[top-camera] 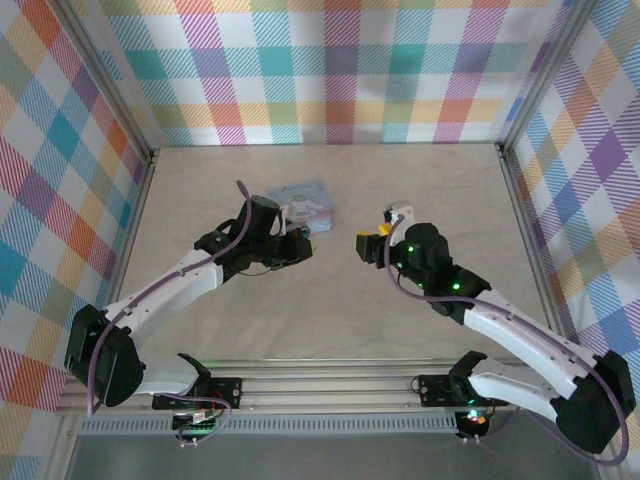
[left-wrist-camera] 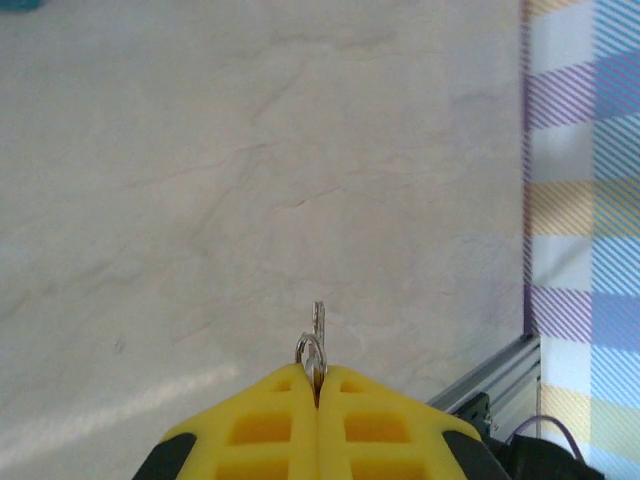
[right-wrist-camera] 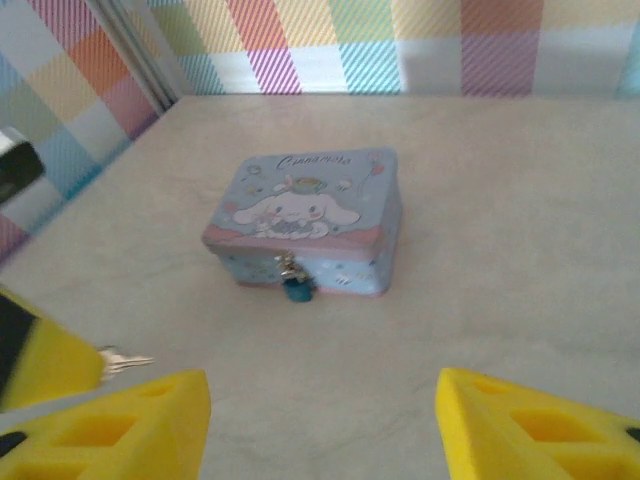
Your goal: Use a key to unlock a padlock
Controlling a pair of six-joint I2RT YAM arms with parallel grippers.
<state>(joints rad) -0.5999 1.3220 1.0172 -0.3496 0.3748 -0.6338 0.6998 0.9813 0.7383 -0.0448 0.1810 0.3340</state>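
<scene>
Key presented, lock not yet engaged. The left pincer (left-wrist-camera: 318, 382) is closed on the key (left-wrist-camera: 318, 332), clamping it at the ring end so that only a short blade stands out past the yellow tips. The right pincer (right-wrist-camera: 322, 410) is open with nothing between its fingers, and it faces the tin (right-wrist-camera: 305, 215) from the right. The padlock (right-wrist-camera: 297, 290) hangs from the clasp on the tin's near side, far of both pincers, near the middle of the counter (top-camera: 300, 330). The key is held apart from it, on its near side.

Likely failure points, as judged from this arrangement:

(a) The hold on the key looks thin. Any sideways load as the blade meets the keyway could twist the key between the tips or pull it free. A dropped key would lie flat and pale on the counter, which would make it hard to pick up again.

(b) The padlock hangs loose and nothing steadies it, so a push from the blade would probably swing it aside rather than seat the key.

(c) The tin looks light and may slide away if pressed.

(d) The keyway's direction cannot be made out, so the blade may arrive misaligned.

(e) Both pincers must close in on one very small target, so their tips could collide.
</scene>
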